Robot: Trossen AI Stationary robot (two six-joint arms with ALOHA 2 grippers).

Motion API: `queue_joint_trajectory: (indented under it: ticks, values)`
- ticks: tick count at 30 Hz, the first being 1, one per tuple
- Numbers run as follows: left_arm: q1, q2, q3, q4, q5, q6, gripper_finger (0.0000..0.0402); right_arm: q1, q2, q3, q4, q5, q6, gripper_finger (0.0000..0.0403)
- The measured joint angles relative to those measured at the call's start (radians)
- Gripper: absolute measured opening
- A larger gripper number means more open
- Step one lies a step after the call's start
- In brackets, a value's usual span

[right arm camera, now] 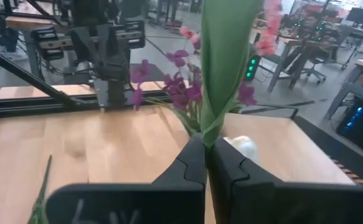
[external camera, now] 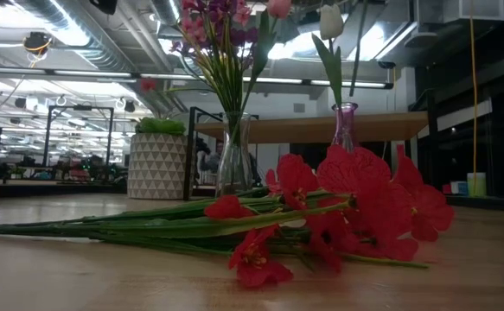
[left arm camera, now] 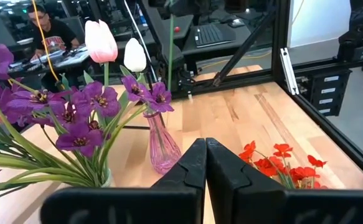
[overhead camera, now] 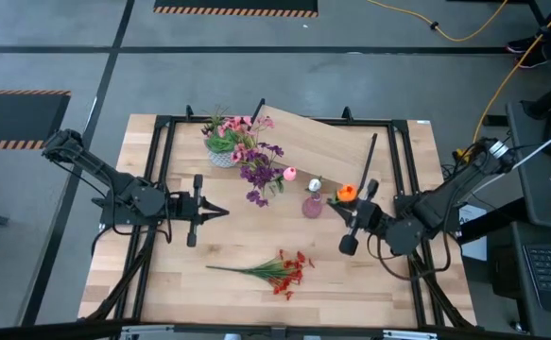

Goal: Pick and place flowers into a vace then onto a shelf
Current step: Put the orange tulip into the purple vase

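My right gripper [overhead camera: 349, 204] is shut on an orange flower [overhead camera: 345, 194], just right of a pink glass vase [overhead camera: 311, 207] holding a white bloom [overhead camera: 315, 182]. A clear vase [external camera: 233, 155] with purple sprays [overhead camera: 259, 173] stands left of it. A red-orange bunch [overhead camera: 283, 269] lies flat on the table near the front. The shelf board [overhead camera: 327, 142] stands at the back. My left gripper [overhead camera: 220, 212] is shut and empty, left of the vases, pointing at them [left arm camera: 205, 155]. My right gripper pinches the orange flower's green leaf and stem [right arm camera: 207, 127] between its two fingers [right arm camera: 190, 163]. The leaf rises out of the closed fingertips and leaves the wrist view at its top. The stem below the fingers is hidden by the gripper.
A green plant in a white patterned pot [overhead camera: 222, 151] stands at the back left, next to pink flowers [overhead camera: 247, 127]. A black frame [overhead camera: 162, 170] rims the table. A thin black shelf leg [overhead camera: 370, 165] runs close beside my right gripper.
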Motion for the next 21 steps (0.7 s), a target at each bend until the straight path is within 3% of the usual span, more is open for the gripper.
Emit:
queue_joint_trajectory:
  ticks: [21]
  values:
    - [0.001,0.000,0.000,0.000,-0.014,-0.002,0.0006,-0.106,-0.026,0.000,-0.051,-0.051,-0.001,0.0000]
